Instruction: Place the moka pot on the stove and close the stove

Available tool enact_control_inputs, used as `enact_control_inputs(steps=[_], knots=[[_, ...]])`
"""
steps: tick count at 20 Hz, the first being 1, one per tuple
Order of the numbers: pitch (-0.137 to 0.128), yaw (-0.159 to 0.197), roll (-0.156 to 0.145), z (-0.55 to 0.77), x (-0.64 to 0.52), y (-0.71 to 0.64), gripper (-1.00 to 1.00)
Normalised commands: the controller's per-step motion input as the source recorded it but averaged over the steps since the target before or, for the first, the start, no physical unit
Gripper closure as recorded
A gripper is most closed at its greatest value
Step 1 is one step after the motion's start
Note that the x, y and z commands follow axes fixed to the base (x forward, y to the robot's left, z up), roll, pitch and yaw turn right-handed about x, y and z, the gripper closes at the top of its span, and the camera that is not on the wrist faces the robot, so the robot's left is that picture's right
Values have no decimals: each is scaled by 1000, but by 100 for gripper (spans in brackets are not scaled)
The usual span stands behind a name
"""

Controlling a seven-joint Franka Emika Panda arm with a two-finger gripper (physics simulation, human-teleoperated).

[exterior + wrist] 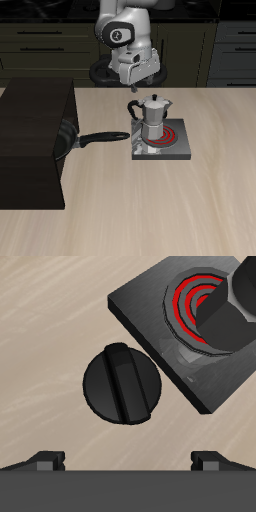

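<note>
The pot [152, 120] stands upright on the stove [163, 146], over its red coil [196, 306], with its black handle [134, 107] toward the pan [72, 139]. The tool [136, 91] hangs just above and behind the stove, beside the pot's handle, touching nothing, its fingers [47, 460] apart and empty. In the wrist view the stove's knob [121, 383] lies below the tool, over the desk [50, 346].
</note>
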Motion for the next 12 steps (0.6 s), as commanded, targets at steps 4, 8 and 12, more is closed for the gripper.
enact_control_inputs(steps=[4, 8, 12], knots=[[8, -45, 17, 9, 35, -7, -100], [10, -25, 13, 32, 56, -42, -100], [26, -36, 32, -74, -28, 24, -100]])
